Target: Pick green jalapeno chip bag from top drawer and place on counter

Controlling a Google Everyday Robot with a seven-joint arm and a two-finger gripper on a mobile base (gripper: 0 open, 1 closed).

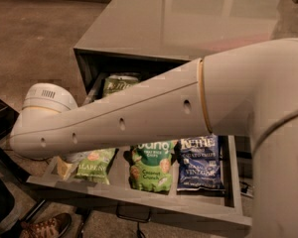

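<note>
The top drawer [154,202] is pulled open below the glossy grey counter [188,19]. A light-green jalapeno chip bag [94,165] lies at the front of the left lane, its upper part hidden by my arm. Another light-green Kettle bag [120,85] shows at the back of the drawer. My white arm [139,118] stretches across the drawer from right to left and ends in a rounded joint [44,100] above the drawer's left side. The gripper is below the forearm, mostly hidden, with only a pale edge showing by the top of the jalapeno bag.
A deeper-green dang bag [151,168] lies in the middle lane and a blue Kettle bag [201,162] in the right lane. A dark pull [134,214] hangs on the drawer front. A brown shoe [42,228] and dark objects [0,123] sit on the floor at left.
</note>
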